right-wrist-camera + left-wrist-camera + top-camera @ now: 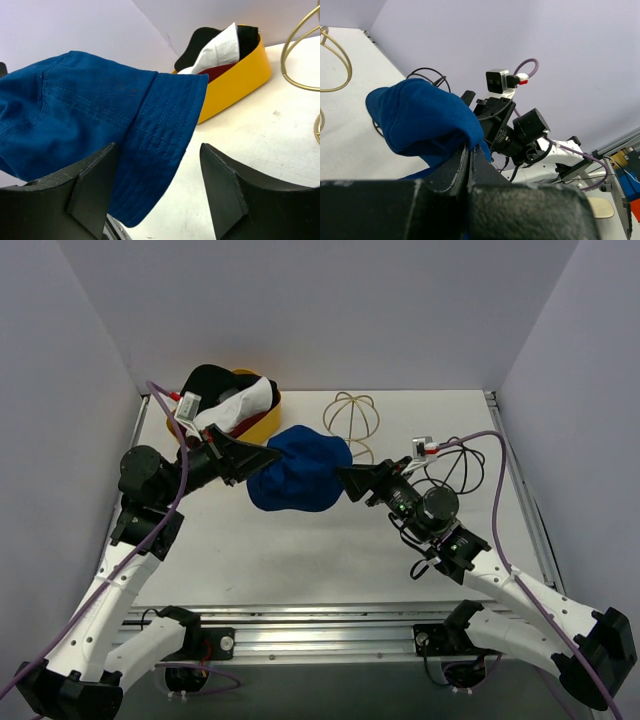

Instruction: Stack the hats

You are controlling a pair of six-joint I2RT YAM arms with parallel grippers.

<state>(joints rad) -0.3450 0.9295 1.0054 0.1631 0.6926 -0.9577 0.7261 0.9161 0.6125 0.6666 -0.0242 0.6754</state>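
Note:
The blue bucket hat (298, 472) hangs above the middle of the table, between my two grippers. My left gripper (260, 453) is shut on its left edge; the left wrist view shows the blue fabric (420, 117) pinched between the closed jaws of that gripper (470, 149). At the hat's right side my right gripper (347, 479) stands open. In the right wrist view the blue brim (160, 125) hangs down between the spread fingers (95, 182) of the right gripper (157, 172), close to the left one and apart from the right one. Black (212, 380), white (245, 405) and maroon (216, 73) hats lie in the basket.
The yellow basket (265, 423) stands at the back left, behind the left gripper. A gold wire dome frame (352, 418) stands at the back centre, and a dark wire frame (458, 462) sits by the right arm. Enclosure walls close off the left, back and right.

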